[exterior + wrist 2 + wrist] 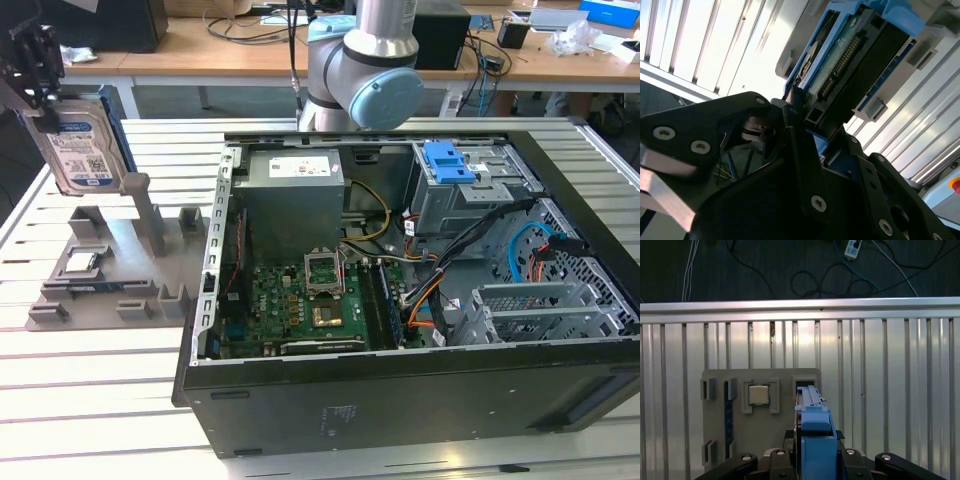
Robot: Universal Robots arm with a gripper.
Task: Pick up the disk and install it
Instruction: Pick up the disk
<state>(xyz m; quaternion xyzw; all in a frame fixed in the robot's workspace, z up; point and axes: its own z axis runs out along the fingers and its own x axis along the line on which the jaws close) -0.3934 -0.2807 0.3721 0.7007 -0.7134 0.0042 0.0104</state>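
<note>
**A:** What do the jaws have?

**B:** They are closed on the disk (82, 145), pinching one end of its blue frame. It hangs on edge, with the white label facing the exterior view.

**A:** Why grip it there?

**B:** My guess is that holding the frame's end leaves the flat faces free. In the second wrist view the connector row runs away from the jaws, uncovered.

**A:** Where is it, then?

**B:** It is in the air above the grey holder (110, 285), at the exterior view's left, and not touching it. In the first wrist view the narrow slot (804, 385) left of it holds a blue memory stick. The small square chip (758, 395) sits in its pocket just beside that slot.

**A:** And beyond that?

**B:** The holder rests on the slatted table (90, 400). The open computer case (400, 400) lies right beside the holder, toward the exterior view's right. A blue bracket (448, 162) sits at its drive cage. I'd judge that the pick is done and the install is not.
</note>
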